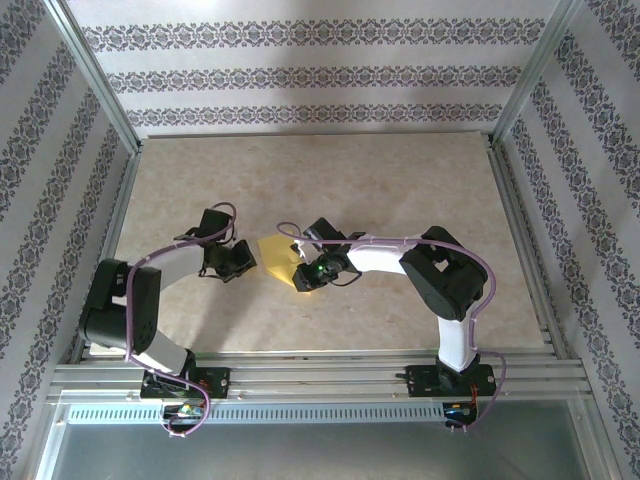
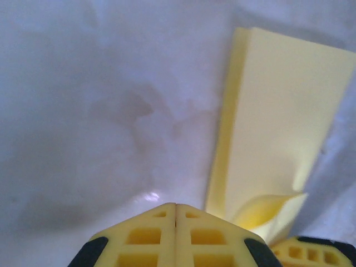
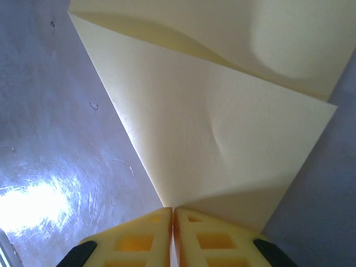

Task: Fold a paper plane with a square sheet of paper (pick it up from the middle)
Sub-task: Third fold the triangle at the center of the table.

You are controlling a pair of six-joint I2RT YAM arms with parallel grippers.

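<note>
While the square sheet of paper (image 1: 273, 250) lies near the middle of the tabletop (image 1: 350, 180), it sits between the two arms, already creased into layers. The left pincer (image 1: 247, 263) stands just beside the sheet's left edge. In the left wrist view, the left pincer (image 2: 176, 219) has its pads pressed together with nothing between them, over bare tabletop (image 2: 83, 111); the sheet (image 2: 278, 111) lies to its right, with one layer curling up at the near end. The right pincer (image 1: 300, 274) is at the sheet's near right part. In the right wrist view, the right pincer (image 3: 173, 216) has its pads drawn almost together, not yet gripping the near point of the folded sheet (image 3: 222, 139). An upper layer bulges above a diagonal crease. The tabletop (image 3: 44, 139) shows glare to the left.
</note>
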